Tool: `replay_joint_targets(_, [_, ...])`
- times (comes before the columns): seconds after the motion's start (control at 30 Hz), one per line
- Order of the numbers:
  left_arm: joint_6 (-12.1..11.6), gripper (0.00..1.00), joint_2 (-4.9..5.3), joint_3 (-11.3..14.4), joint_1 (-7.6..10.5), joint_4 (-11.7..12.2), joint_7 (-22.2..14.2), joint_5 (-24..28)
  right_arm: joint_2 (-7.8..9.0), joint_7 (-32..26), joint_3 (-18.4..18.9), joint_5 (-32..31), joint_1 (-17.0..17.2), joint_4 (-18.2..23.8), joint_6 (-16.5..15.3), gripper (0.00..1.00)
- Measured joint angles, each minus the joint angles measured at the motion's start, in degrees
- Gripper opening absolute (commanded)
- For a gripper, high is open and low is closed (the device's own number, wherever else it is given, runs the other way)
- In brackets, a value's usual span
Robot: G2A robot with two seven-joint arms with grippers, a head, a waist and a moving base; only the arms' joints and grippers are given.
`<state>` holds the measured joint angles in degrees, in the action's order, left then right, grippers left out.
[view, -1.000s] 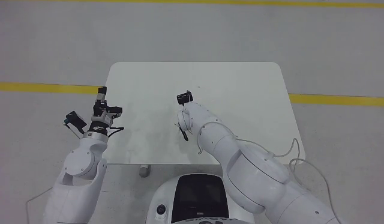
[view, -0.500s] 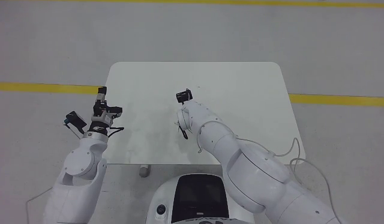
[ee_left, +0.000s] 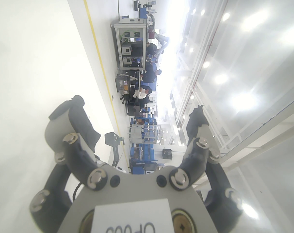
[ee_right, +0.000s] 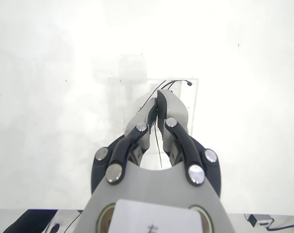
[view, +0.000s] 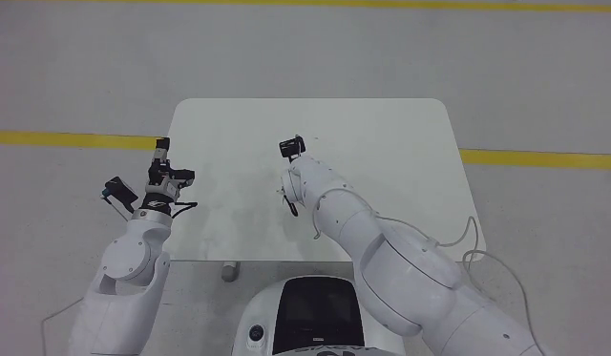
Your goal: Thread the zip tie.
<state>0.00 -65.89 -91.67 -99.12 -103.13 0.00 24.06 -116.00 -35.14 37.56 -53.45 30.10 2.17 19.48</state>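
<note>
My right gripper [ee_right: 157, 96] points down at the white table [view: 382, 136] and is shut on a thin black zip tie [ee_right: 159, 141]. The strap runs up between the fingers, and its free end with the small head [ee_right: 189, 83] curls out past the fingertips. Right below lies a clear plastic plate [ee_right: 194, 103]. From above, the right arm's wrist [view: 292, 149] stands over the table's middle and hides the fingers. At the table's left edge my left gripper [ee_left: 137, 107] [view: 176, 161] is open and empty, held up in the air and facing out toward the room.
A few tiny dark specks [ee_right: 238, 45] dot the tabletop. A yellow floor line [view: 535, 157] runs past both sides of the table. A white cable [view: 468, 241] hangs near the right arm at the table's near right edge.
The right arm's wrist has shifted slightly toward the far side of the table. The left arm has not moved.
</note>
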Motion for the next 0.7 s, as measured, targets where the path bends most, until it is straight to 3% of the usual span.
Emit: replay_joint_targets(0.7, [0.00, 1.00, 0.00, 0.00, 0.00, 0.00, 0.00, 0.00, 0.00, 9.50, -0.45, 6.01, 0.75, -0.41, 0.00, 0.00])
